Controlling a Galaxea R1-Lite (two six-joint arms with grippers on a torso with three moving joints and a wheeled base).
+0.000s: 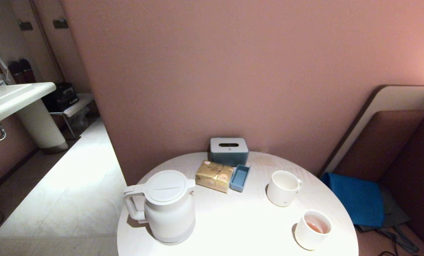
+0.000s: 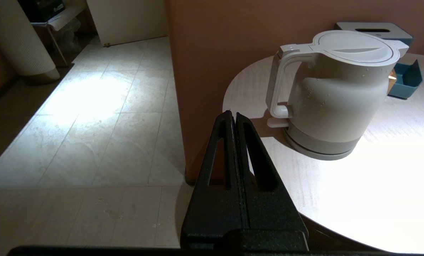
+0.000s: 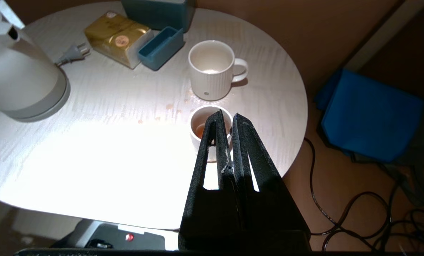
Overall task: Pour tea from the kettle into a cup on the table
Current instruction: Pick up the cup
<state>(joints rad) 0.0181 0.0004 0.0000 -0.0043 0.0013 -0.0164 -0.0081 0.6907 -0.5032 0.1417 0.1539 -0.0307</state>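
Both tools, left tool (image 2: 233, 115) and right tool (image 3: 225, 117), clenched empty; no writing legible on kettle (image 1: 169, 209).

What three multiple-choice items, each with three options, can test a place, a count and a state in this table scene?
1. Where does the kettle stand on the table?
A. on the robot's left side
B. beside the ribbed mug
C. on the tissue box

2. How many white drinking vessels are on the table?
A. one
B. two
C. four

3. What is in the small cup?
A. nothing
B. a little reddish tea
C. a spoon

Answers: 1 A, the head view shows the kettle at the table's left edge. 2 B, the ribbed mug and the small cup. 3 B, tea lies at the bottom of it.
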